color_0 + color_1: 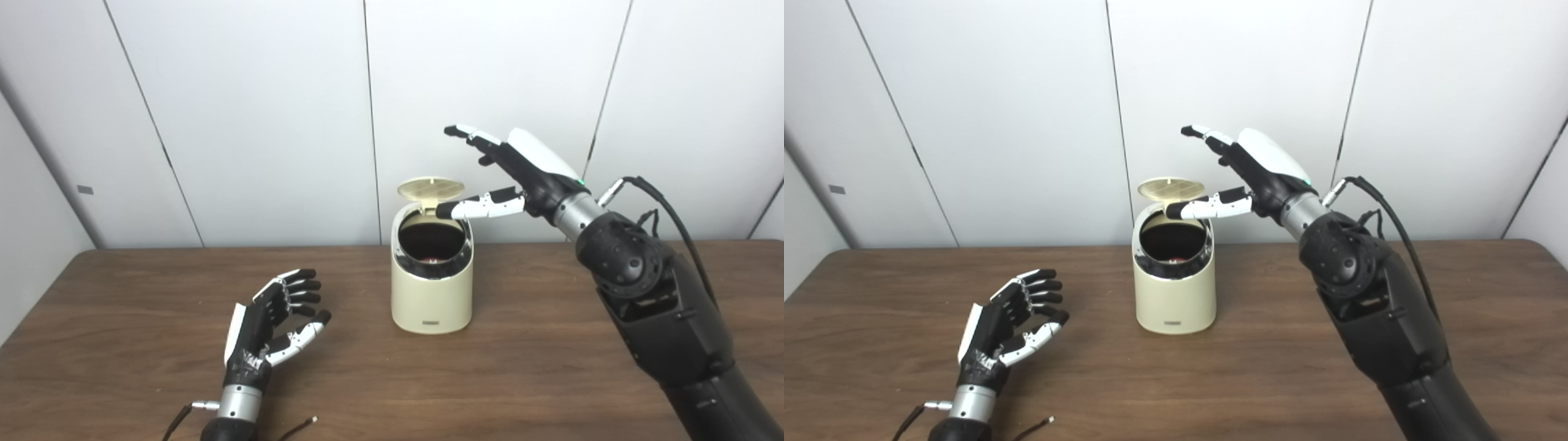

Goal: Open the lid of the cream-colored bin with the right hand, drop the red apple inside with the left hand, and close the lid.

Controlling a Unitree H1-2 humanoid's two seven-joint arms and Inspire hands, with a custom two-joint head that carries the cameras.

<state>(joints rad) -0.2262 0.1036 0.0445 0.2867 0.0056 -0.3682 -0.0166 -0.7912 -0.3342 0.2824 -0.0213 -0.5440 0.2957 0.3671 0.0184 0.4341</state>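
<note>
The cream-colored bin (432,294) stands on the table's middle with its round lid (430,188) tipped up at the back. A bit of red, the apple (432,260), shows deep inside the dark opening. My right hand (511,168) is open and raised above and to the right of the bin, its thumb reaching over the rim just below the lid. My left hand (272,321) is open and empty, palm turned toward the bin, low over the table to the bin's left.
The brown wooden table (520,367) runs across the view, with white wall panels behind it. A cable runs along my right forearm (658,294). Thin wires lie by my left wrist (239,404) at the front edge.
</note>
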